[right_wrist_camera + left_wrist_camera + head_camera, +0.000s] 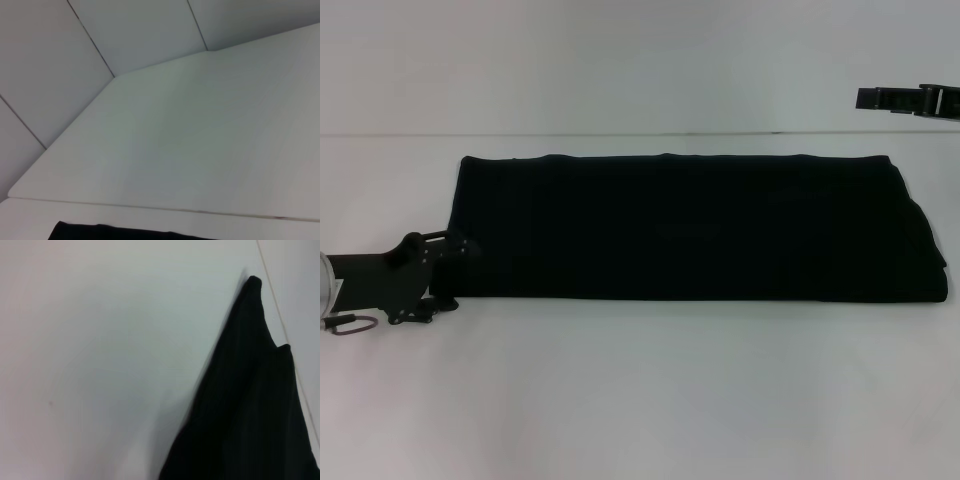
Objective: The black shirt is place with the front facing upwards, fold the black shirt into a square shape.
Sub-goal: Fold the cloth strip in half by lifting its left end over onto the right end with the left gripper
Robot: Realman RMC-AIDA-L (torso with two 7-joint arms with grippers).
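Black shirt (690, 228) folded long, lettering hidden, left gripper (442, 262) at its corner.

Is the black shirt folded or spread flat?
Folded: the black shirt lies as a long band on the white table, sleeves and lettering hidden, layered edges at one end.

Count, all views | black shirt (690, 228): 1, folded into one long band, no lettering showing | white table (640, 400): 1 | grippers: 2, namely left gripper (445, 248) at shirt's left end, right gripper (905, 99) at head view's upper right edge
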